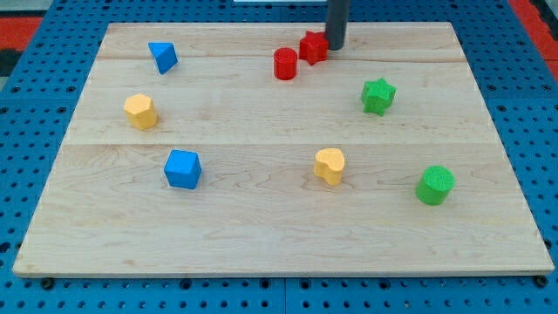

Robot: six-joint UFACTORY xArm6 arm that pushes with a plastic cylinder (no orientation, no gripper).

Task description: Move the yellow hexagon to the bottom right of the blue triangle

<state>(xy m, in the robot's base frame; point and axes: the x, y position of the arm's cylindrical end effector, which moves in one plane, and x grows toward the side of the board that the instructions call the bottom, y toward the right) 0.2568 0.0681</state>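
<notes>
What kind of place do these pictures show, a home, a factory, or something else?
Probably a robotics lab bench, not a home. A pale wooden board lies on a blue perforated base. Small coloured blocks such as the yellow hexagon and blue triangle are scattered on it, and my tip stands beside a red block.

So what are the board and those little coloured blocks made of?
The board looks like pale, unvarnished wood: grain lines and plank seams show. The blocks, such as the yellow hexagon and blue triangle, look like matte plastic, evenly coloured, though painted wood is possible. My tip, beside the red star, looks like dark plastic or metal.
</notes>
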